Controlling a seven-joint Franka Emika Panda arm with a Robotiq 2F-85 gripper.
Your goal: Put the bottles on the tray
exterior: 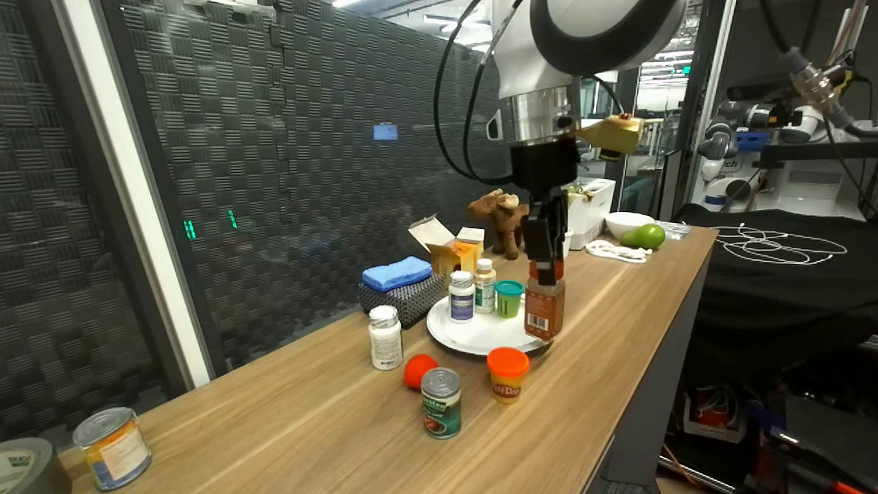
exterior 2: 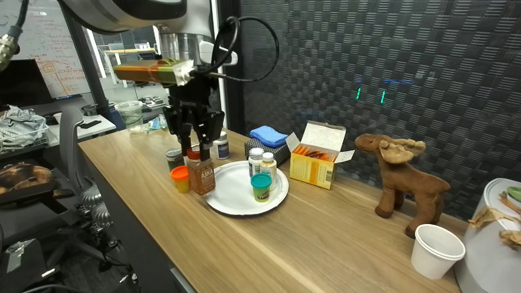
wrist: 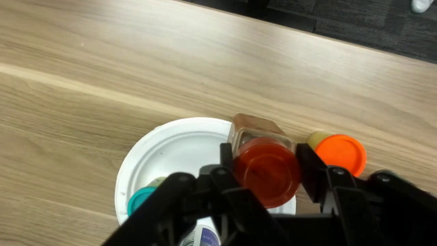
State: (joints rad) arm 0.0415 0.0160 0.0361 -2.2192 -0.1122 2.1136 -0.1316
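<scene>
My gripper (exterior 2: 197,154) is shut on the red cap of a brown square bottle (exterior 2: 202,177), with a finger on each side of the cap. The bottle is at the rim of the round white tray (exterior 2: 244,207); whether its base touches anything is unclear. In the wrist view the red cap (wrist: 268,174) fills the space between the fingers. On the tray stand a white bottle with a purple label (exterior: 461,300) and a white-capped bottle with a green label (exterior: 485,288). Another white bottle (exterior: 386,339) stands on the table beside the tray.
A teal-lidded tub (exterior: 509,300) is on the tray. An orange-lidded tub (exterior: 507,374), a green can (exterior: 441,405) and a red ball (exterior: 419,371) stand near its edge. Behind are a dark box with a blue cloth (exterior 2: 268,136), an open yellow box (exterior 2: 312,169) and a plush moose (exterior 2: 411,183).
</scene>
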